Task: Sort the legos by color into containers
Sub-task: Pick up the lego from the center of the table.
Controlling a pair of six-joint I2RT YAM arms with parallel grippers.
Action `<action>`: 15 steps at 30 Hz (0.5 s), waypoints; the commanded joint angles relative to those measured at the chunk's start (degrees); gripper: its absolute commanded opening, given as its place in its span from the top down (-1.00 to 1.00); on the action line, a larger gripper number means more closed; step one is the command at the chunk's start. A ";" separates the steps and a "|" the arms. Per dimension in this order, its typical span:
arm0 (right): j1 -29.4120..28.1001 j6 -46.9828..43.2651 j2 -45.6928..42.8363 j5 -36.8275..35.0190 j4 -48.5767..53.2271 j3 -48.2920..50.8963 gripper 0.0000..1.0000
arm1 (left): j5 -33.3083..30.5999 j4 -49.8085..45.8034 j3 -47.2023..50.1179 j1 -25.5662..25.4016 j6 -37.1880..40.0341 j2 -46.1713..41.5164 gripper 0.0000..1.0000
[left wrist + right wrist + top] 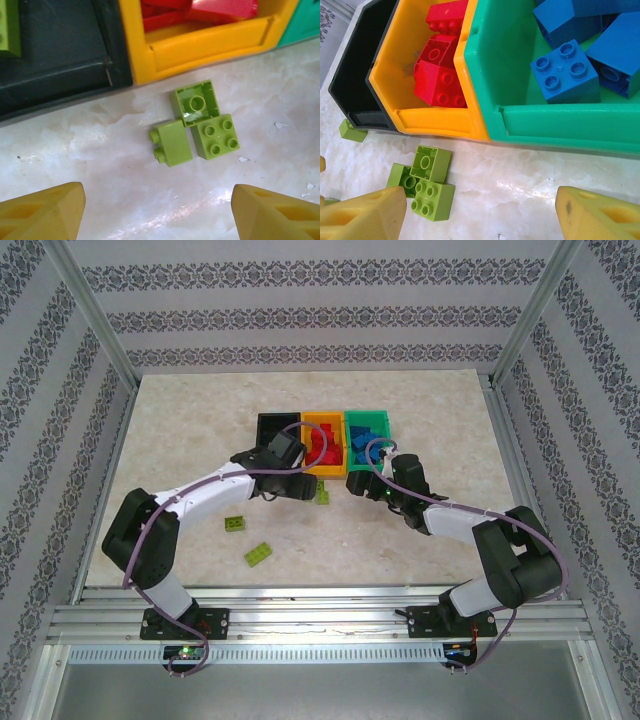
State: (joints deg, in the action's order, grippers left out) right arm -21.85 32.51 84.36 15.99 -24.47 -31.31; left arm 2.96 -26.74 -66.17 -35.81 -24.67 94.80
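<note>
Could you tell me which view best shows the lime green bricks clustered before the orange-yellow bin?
The left wrist view: the three lime green bricks lie centred and unobstructed. The right wrist view shows them lower left, beside its finger. The top external view gives just a small green patch.

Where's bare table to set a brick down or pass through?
Free: table left of the black bin, table right of the green bin, and the strip behind the bins. Crowded: in front of the orange bin, where the lime cluster sits and the left arm and right arm meet. Two loose lime bricks dot the near-left.
</note>
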 commanded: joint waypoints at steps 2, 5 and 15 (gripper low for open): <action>0.49 1.00 0.04 0.90 -2.69 -0.25 -0.56 | -2.28 0.50 0.46 -1.75 -1.08 1.01 -0.52; 0.64 1.00 0.45 0.95 -2.35 -0.55 -0.57 | -1.94 0.95 0.38 -2.48 -1.38 2.30 -0.48; 0.66 1.04 -0.13 1.16 -2.45 -0.21 -0.57 | -0.97 0.95 -3.74 -2.68 -3.46 9.70 -0.31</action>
State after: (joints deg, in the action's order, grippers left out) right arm -21.85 33.10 84.38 16.01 -25.61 -31.31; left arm 2.35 -26.33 -67.20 -37.89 -26.83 102.98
